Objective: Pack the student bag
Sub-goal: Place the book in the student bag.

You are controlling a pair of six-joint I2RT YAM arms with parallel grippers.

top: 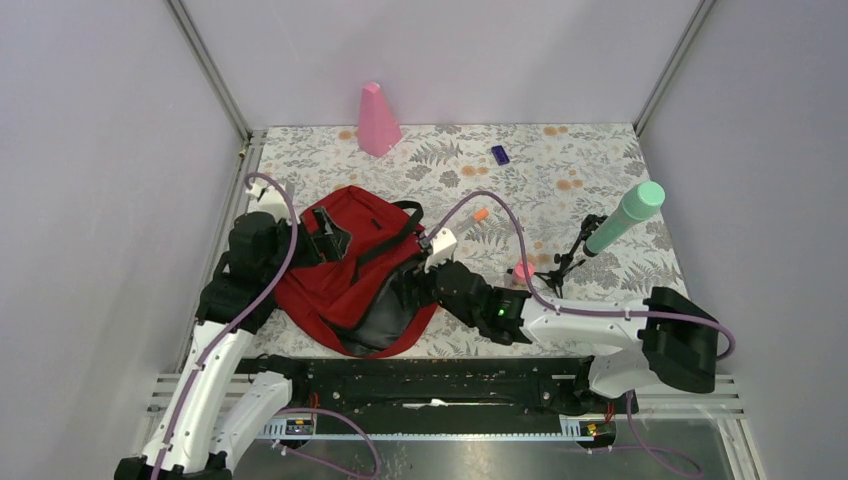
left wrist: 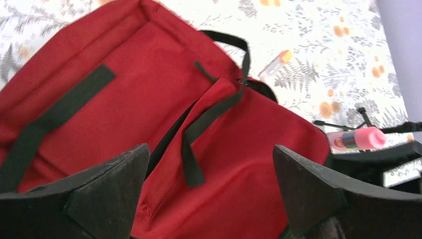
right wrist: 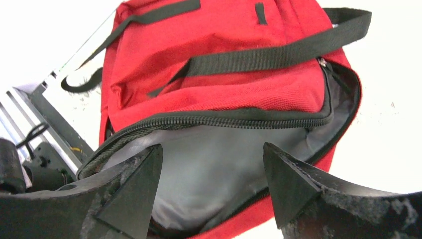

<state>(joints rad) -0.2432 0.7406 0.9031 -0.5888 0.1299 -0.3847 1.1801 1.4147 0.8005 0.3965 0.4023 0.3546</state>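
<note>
**Get the mouth held wide before anything goes in**

On the flowered surface [top: 600, 160], the student bag [top: 350, 265] lies flat at left-centre, just beyond the arm bases, its zipped opening [right wrist: 239, 122] facing the right arm and gaping enough to show grey lining [right wrist: 214, 169].

The left hand [left wrist: 209, 149] hovers over the bag's red back panel, fingers spread and holding nothing. The right hand [right wrist: 211, 149] sits right at the opening, likewise spread and empty.

The step in hand looks like readying the opening. It would go best if the left hand pinched the upper lip near the zipper and lifted it, since the soft fabric is likely to sag shut otherwise. The black strap [right wrist: 278, 52] crosses just above the zipper, so grip the fabric, not the strap.

The loose items lie well apart to the right and beyond:
- a green-capped bottle [top: 625, 217]
- a pink cone [top: 378, 120]
- a small black tripod [top: 565, 262]
- a white marker with an orange cap [left wrist: 277, 61]
- a pink-capped tube [left wrist: 358, 139]
- a small purple block [top: 500, 154]

Bulky pieces probably belong in first.
</note>
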